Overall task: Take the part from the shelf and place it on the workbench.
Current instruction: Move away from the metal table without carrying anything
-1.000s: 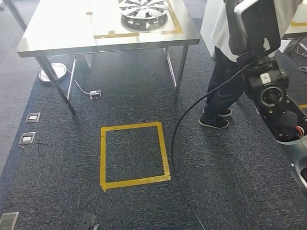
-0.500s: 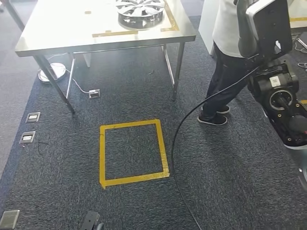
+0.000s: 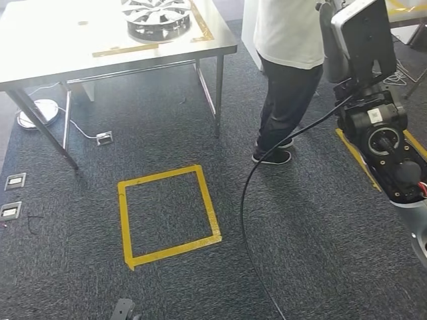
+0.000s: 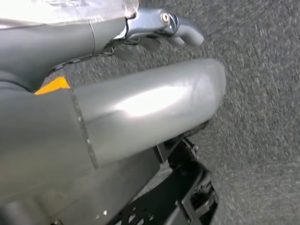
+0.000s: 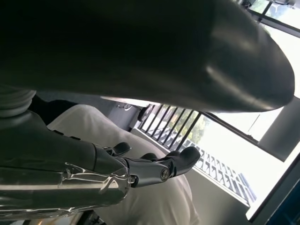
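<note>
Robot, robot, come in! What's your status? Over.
Left hand open, right hand open, both empty. Wheel cover on workbench. Person and black cable ahead on carpet.

yellow tape square (image 3: 166, 215) on carpet | black cable (image 3: 245, 200) | person (image 3: 287, 67) standing | floor sockets (image 3: 13, 195)

Two tables (image 3: 60, 63), one wheel cover (image 3: 157, 17), two yellow tape squares (image 3: 169, 215), three floor sockets (image 3: 15, 181), one person (image 3: 287, 60), one black cable (image 3: 261, 160)

bench (image 3: 151, 57): pale, smooth top with a soft sheen, metal legs
wheel cover (image 3: 157, 15): glossy silver, looks like metal or chromed plastic
floor (image 3: 312, 253): dark, rough carpet, matt
square (image 3: 166, 212): yellow tape, matt
cable (image 3: 247, 200): black, smooth
left hand (image 4: 166, 28): smooth grey metal, slightly glossy
</note>
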Tool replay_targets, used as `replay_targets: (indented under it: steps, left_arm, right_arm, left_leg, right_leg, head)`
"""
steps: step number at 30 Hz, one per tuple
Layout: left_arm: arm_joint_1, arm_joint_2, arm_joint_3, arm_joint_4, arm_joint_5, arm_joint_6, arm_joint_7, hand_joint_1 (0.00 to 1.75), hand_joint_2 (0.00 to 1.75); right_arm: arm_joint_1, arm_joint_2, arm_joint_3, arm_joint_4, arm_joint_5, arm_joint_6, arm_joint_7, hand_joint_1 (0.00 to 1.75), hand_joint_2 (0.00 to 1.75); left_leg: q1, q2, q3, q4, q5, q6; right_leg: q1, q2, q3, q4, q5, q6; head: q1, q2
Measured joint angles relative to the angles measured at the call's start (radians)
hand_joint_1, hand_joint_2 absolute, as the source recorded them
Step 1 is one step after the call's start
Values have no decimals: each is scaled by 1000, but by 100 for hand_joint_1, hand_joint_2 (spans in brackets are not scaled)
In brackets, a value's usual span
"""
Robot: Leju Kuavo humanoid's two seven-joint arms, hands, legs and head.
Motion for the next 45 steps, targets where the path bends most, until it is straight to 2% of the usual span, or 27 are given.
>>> replay_targets:
  steps: [2, 5, 6, 7, 8, 11, 13, 15, 17, 19, 20, 21, 22, 23, 24, 26, 28, 30, 31, 33, 35, 37, 38, 39, 42, 44, 45]
  left_arm:
    - [0, 0, 0, 0, 2, 1, -5, 0, 0]
    - [4, -1, 0, 0, 2, 2, -8, 0, 0]
    - [6, -2, 0, 0, 2, 2, -8, 0, 0]
    - [7, -2, 0, 0, 2, 2, -8, 0, 0]
    - [8, -2, 0, 0, 2, 2, -8, 0, 0]
    - [7, -4, 0, 0, 2, 2, -8, 0, 0]
    - [7, -4, 0, 0, 2, 2, -8, 0, 0]
    - [6, -4, 0, 0, 2, 2, -8, 0, 0]
    - [5, -3, 0, 0, 2, 2, -8, 0, 0]
    - [6, -3, 0, 0, 2, 2, -8, 0, 0]
    - [8, -3, 0, 0, 2, 2, -8, 0, 0]
    - [10, -3, 0, 0, 3, 2, -8, 0, 0]
    - [11, -3, 0, 0, 3, 2, -8, 0, 0]
    - [12, -3, 0, 0, 4, 2, -8, 0, 0]
    - [12, -3, 0, 0, 5, 2, -8, 0, 0]
    - [12, -1, 0, 0, 5, 2, -8, 0, 0]
    - [12, 1, 0, 0, 5, 4, -8, 0, 0]
    - [11, 0, 0, 0, 5, 5, -9, 0, 0]
    - [10, -1, 0, 0, 6, 6, -9, 0, 0]
    - [7, -3, 0, 0, 8, 7, -10, 0, 0]
    - [8, -4, 0, 0, 9, 5, -11, 0, 0]
    - [10, -5, 0, 0, 9, 0, -11, 0, 0]
    - [9, -5, 0, 0, 7, -4, -11, 0, 0]
    - [8, -6, 0, 0, 6, -7, -11, 0, 0]
    - [4, -10, 0, 0, 2, -13, -8, 0, 0]
    - [5, -11, 0, 0, 1, -17, -7, 0, 0]
    - [5, -12, 0, 0, 1, -18, -6, 0, 0]
  right_arm:
    - [-1, -2, -2, -1, -2, 2, -4, 0, 0]
    - [0, -3, -3, -2, -6, 6, -10, 0, 0]
    - [2, -3, -3, -2, -7, 7, -10, 0, 0]
    - [3, -3, -2, -2, -7, 8, -10, 0, 0]
    - [4, -3, -3, -3, -7, 8, -11, 0, 0]
    - [3, -4, -6, -8, -7, 8, -11, 0, 0]
    - [2, -5, -8, -11, -7, 8, -12, 0, 0]
    - [2, -6, -9, -12, -7, 8, -11, 0, 0]
    - [1, -7, -10, -15, -7, 8, -12, 0, 0]
    - [0, -7, -10, -18, -7, 8, -12, 0, 0]
    - [0, -7, -10, -18, -7, 8, -12, 0, 0]
    - [1, -7, -8, -18, -7, 8, -12, 0, 0]
    - [3, -7, -8, -19, -7, 8, -11, 0, 0]
    - [3, -7, -7, -20, -5, 8, -9, 0, 0]
    - [4, -8, -7, -23, -3, 7, -6, 0, 0]
    - [4, -10, -8, -30, 2, 6, 1, 0, 0]
    - [5, -15, -10, -37, 6, 4, 9, 0, 0]
    - [10, -24, -13, -44, 10, 1, 18, 0, 0]
    - [12, -30, -16, -48, 12, 1, 23, 0, 0]
    - [13, -40, -20, -54, 16, 1, 28, 0, 0]
    - [15, -43, -21, -58, 21, 1, 33, 0, 0]
    - [22, -44, -20, -61, 32, 0, 43, 0, 0]
    - [24, -44, -20, -63, 39, 0, 49, 0, 0]
    - [25, -45, -21, -66, 46, 0, 57, 0, 0]
    - [20, -53, -28, -85, 62, 5, 83, 0, 0]
    - [16, -58, -32, -96, 69, 12, 98, 0, 0]
    - [16, -60, -32, -100, 72, 17, 103, 0, 0]
  left_leg:
    - [4, 21, 1, -11, 7, 9]
    - [5, 53, -2, -14, 11, 14]
    - [5, 64, -2, -13, 11, 14]
    - [5, 76, -3, -12, 11, 14]
    - [6, 86, -3, -11, 10, 13]
    - [4, 111, -2, -5, 6, 4]
    - [-1, 126, -1, -2, 4, -5]
    - [-1, 139, 0, -3, 4, -15]
    - [2, 113, -10, 29, -24, -26]
    - [4, 67, -60, 148, -95, -33]
    - [4, 55, -93, 224, -131, -34]
    - [4, 50, -121, 287, -153, -35]
    - [4, 49, -132, 313, -155, -34]
    - [4, 48, -123, 298, -137, -32]
    - [4, 42, -96, 245, -105, -29]
    - [5, -1, -22, 96, -38, -18]
    - [5, -36, 16, 12, -15, -10]
    - [4, -24, 18, 0, -16, -2]
    - [4, -11, 18, -3, -12, 3]
    - [7, 15, 17, -9, -7, 13]
    - [6, 41, 14, -10, -5, 17]
    - [5, 69, 13, -9, -6, 17]
    - [5, 82, 13, -9, -6, 17]
    - [6, 95, 14, -9, -7, 15]
    - [0, 124, 18, -5, -14, 4]
    - [-7, 143, 21, -4, -18, -3]
    - [-8, 154, 23, -3, -20, -6]
  right_leg:
    - [1, -24, -21, 38, -28, 9]
    - [1, -66, -103, 229, -127, 21]
    - [0, -70, -123, 278, -142, 24]
    - [-1, -74, -125, 290, -138, 26]
    - [-2, -79, -106, 260, -116, 27]
    - [3, -129, 6, 50, -32, 24]
    - [10, -141, 31, -5, -23, 10]
    - [11, -118, 27, -7, -17, -6]
    - [7, -100, 26, -12, -9, -20]
    - [4, -84, 23, -15, -3, -30]
    - [4, -74, 20, -14, -1, -32]
    - [5, -63, 18, -14, 1, -33]
    - [5, -51, 16, -14, 3, -34]
    - [5, -38, 15, -14, 4, -32]
    - [5, -25, 14, -14, 6, -30]
    - [5, 1, 11, -11, 9, -24]
    - [6, 25, 2, -8, 14, -14]
    - [2, 48, -9, -9, 21, 0]
    - [1, 41, -15, -5, 19, 6]
    - [3, -7, -43, 50, -16, 15]
    - [3, -60, -101, 183, -87, 22]
    - [1, -73, -144, 287, -122, 27]
    - [0, -77, -140, 286, -112, 28]
    - [0, -84, -114, 242, -85, 28]
    - [8, -143, -5, 41, -10, 20]
    - [15, -154, 12, -2, -7, 8]
    - [14, -140, 9, -1, -5, 0]
  head:
    - [6, 0]
    - [23, 0]
    - [27, 0]
    - [30, 0]
    - [34, 0]
    - [42, 0]
    - [42, 0]
    - [35, 0]
    - [26, 0]
    - [13, 0]
    - [8, 0]
    - [4, 0]
    - [3, 0]
    - [2, 0]
    - [1, 0]
    - [-1, 0]
    - [0, 0]
    - [2, 0]
    - [3, 0]
    - [11, 0]
    - [23, 0]
    - [30, 0]
    - [33, 0]
    - [37, 0]
    - [47, 0]
    - [46, 0]
    - [42, 0]
